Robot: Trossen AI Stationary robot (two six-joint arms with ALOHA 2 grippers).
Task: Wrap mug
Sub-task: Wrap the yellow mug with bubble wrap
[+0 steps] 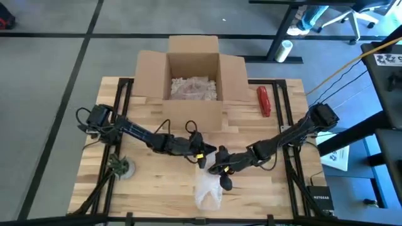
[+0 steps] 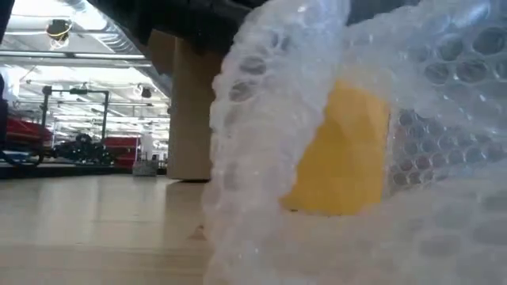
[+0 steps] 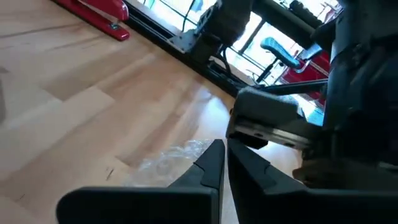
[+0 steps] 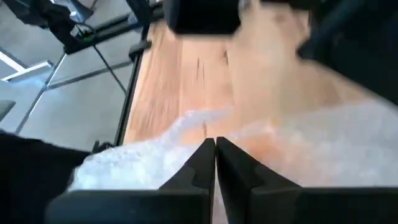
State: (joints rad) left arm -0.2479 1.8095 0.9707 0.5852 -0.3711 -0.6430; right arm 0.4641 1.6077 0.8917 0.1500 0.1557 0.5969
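Note:
A bundle of clear bubble wrap (image 1: 207,189) lies on the wooden table near its front edge. In the low view the wrap (image 2: 261,119) fills the right part of the picture, and the yellow mug (image 2: 341,154) shows through it. My right gripper (image 1: 224,179) is shut at the bundle's far right edge, its tips over the wrap (image 4: 143,158). My left gripper (image 1: 202,160) is shut just beyond the bundle's far side, and the wrap's edge (image 3: 177,154) shows past its tips. My right gripper (image 4: 215,144) comes slanting down from the table's far right, with its shut fingertips at the wrap's far edge (image 4: 186,127). I cannot tell whether a layer lies between the fingers or whether they touch it. The bundle rests on the table.
An open cardboard box (image 1: 195,75) with packing material inside stands at the table's far middle. A red stapler (image 1: 263,100) lies to its right. A small grey and green thing (image 1: 120,166) sits near the left edge. There is bare wood to the left and right of the bundle.

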